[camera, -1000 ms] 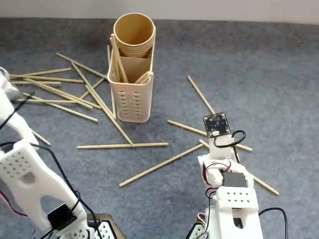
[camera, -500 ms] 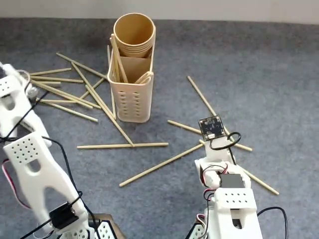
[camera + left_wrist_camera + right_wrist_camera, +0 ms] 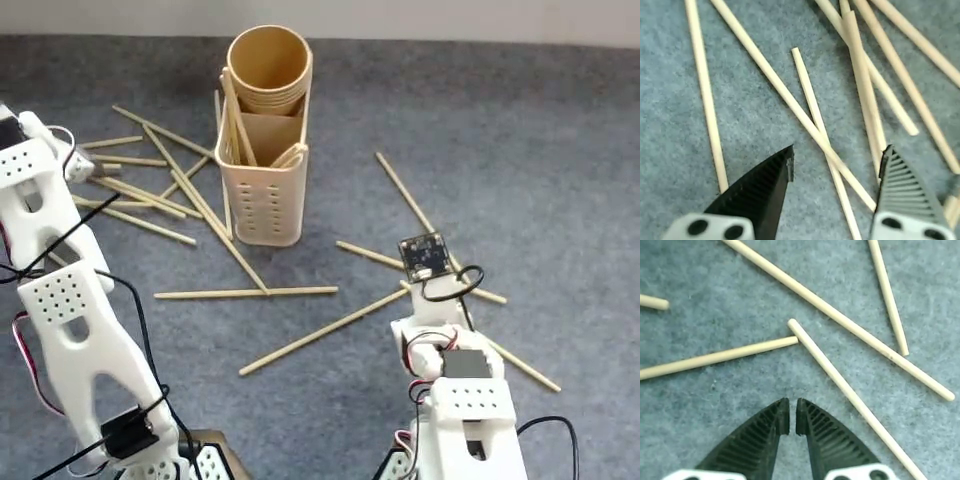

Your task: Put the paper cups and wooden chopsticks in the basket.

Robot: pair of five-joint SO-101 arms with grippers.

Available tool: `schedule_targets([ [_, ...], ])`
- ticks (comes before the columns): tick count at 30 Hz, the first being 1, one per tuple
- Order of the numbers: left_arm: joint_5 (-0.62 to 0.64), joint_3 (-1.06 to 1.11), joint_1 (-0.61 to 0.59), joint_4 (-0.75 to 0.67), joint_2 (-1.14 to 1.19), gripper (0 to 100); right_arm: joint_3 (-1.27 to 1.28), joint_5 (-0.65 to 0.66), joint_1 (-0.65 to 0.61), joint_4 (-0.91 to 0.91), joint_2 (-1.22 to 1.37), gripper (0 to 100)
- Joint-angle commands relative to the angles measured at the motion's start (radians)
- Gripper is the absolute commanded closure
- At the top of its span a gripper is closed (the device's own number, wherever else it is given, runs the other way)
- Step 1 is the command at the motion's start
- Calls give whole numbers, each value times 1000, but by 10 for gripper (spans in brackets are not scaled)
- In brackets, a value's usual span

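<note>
The perforated beige basket stands at the middle back with stacked paper cups and several chopsticks in it. Loose wooden chopsticks lie in a pile to its left. My left gripper hovers over that pile. In the left wrist view it is open, with two crossed chopsticks lying between its fingers on the carpet. My right gripper is shut and empty, just short of a chopstick end. More chopsticks lie in front of the basket.
Grey carpet covers the whole surface. The right arm's wrist board sits over several chopsticks right of centre. Open carpet lies at the back right and front centre.
My left arm has swung forward and inward from the left edge to over the chopstick pile. The right wrist shifted slightly left early on, then held still.
</note>
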Motion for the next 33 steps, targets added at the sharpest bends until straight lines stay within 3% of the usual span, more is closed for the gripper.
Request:
schedule_targets([
  [1,9,113,-1,-84,-16,732,-5,-5,-5,-12,-10,946],
  [10,9,271,-35,-213,-16,752,-5,-5,-5,-12,-10,946],
  [15,9,180,-38,-219,-22,1000,-4,-5,-5,-12,-12,946],
  [19,8,39,-31,-215,-22,998,-4,-5,-5,-12,-13,946],
  [27,-170,-352,41,-201,-54,995,-4,-5,-5,-12,-13,946],
  [33,-292,-343,208,-308,-380,995,-5,-5,-5,-12,-13,946],
])
